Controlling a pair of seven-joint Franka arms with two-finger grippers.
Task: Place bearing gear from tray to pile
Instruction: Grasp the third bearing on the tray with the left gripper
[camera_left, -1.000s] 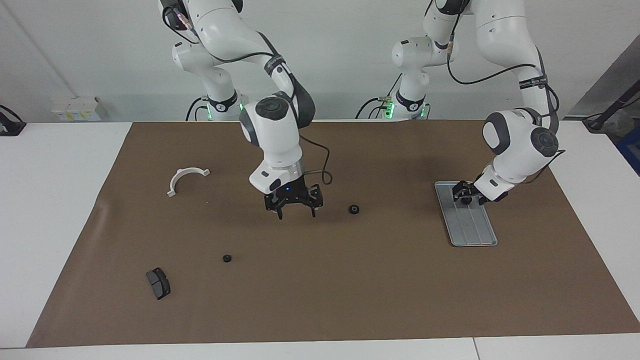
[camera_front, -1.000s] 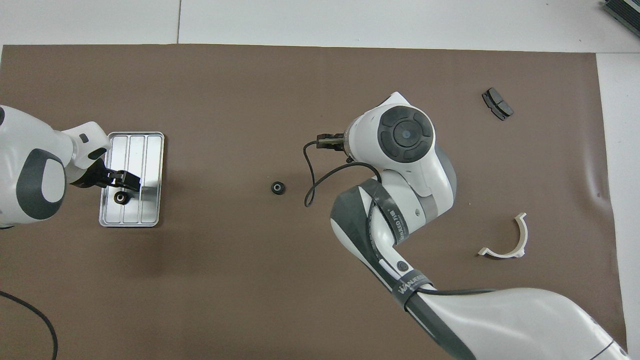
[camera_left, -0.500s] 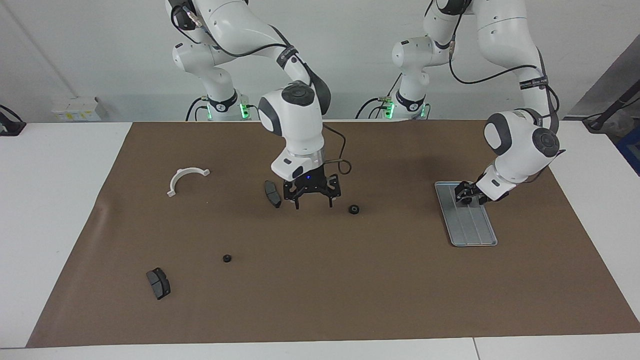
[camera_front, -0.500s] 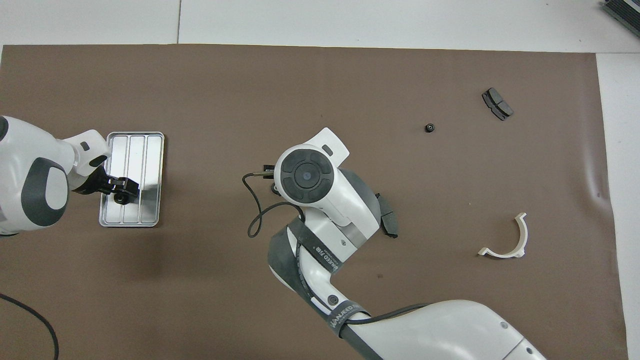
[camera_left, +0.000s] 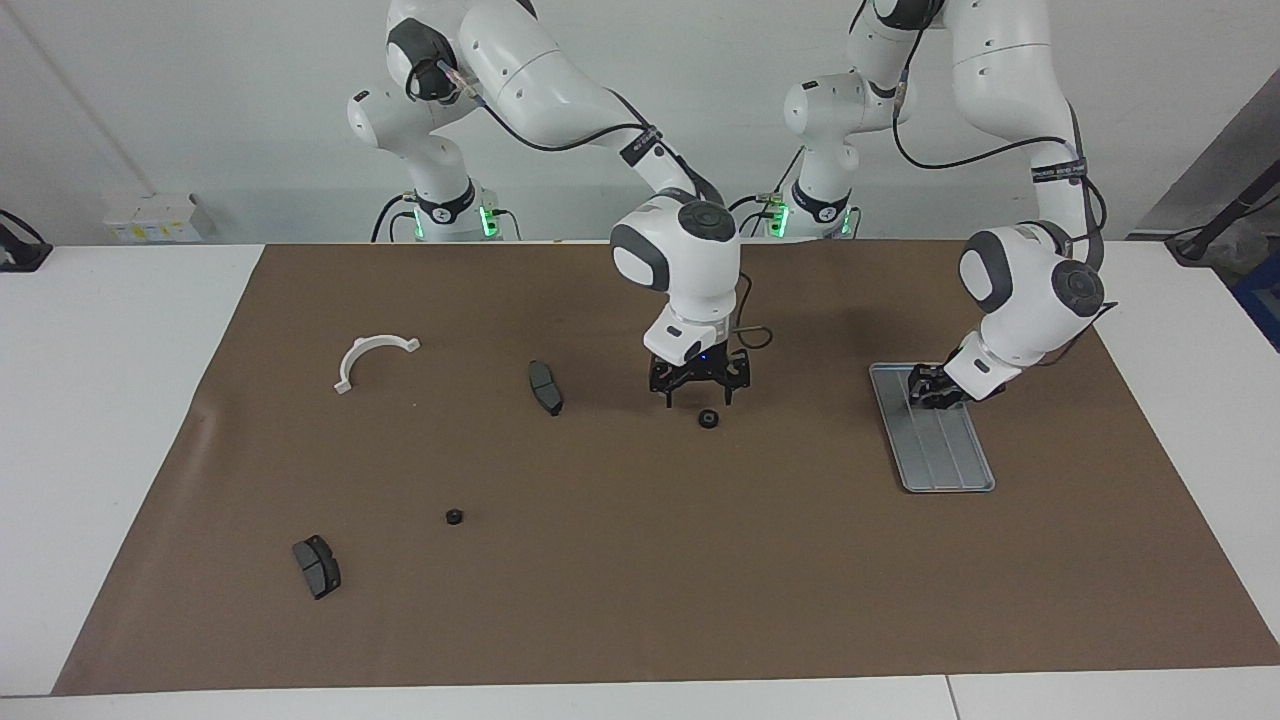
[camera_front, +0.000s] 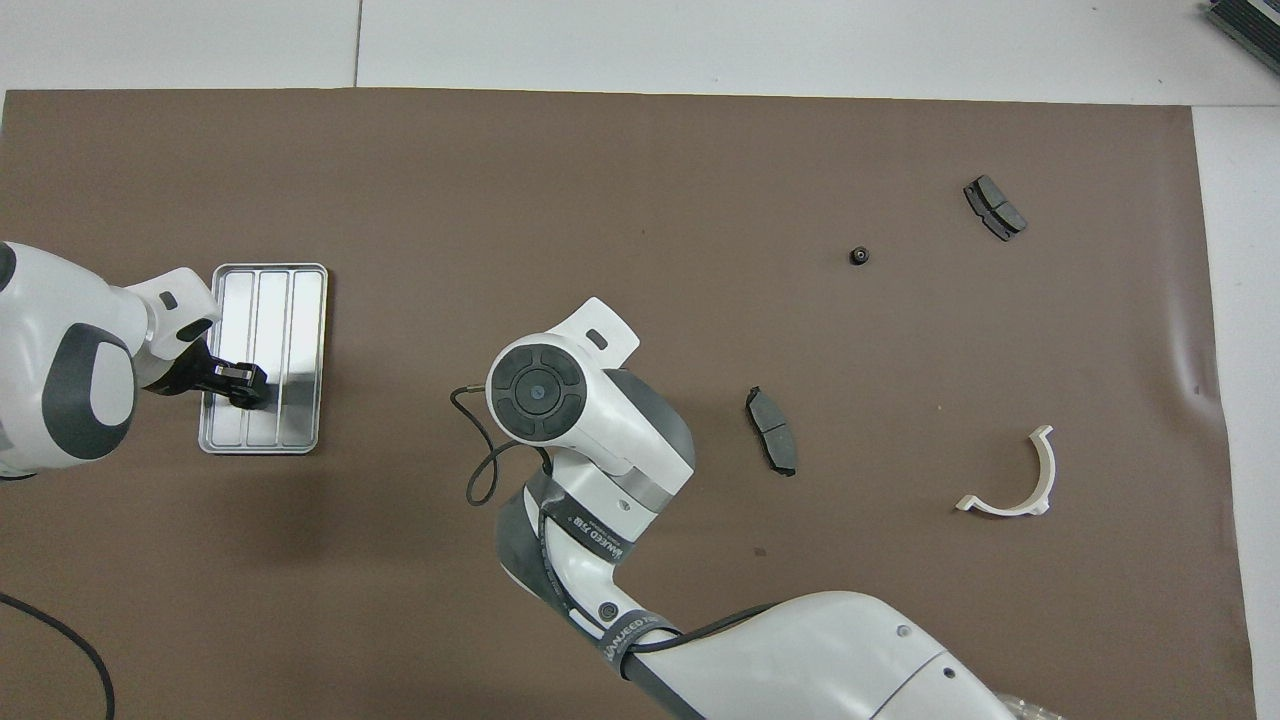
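This is my robotics lab bench: my two white arms stand bolted at a white table against a bare grey wall, brown paper mat spread under them, wall socket box and loose cables alongside.

The right arm is reaching out from its base toward the middle of the table, elbow high and forearm sloping down, wrist pointing straight down. The right gripper is hanging low with its fingers spread wide; in the overhead view the wrist is covering it. The left arm is arching over from its base and bending down at its own end of the table, wrist tilted inward. The left gripper is sitting low, angled downward.
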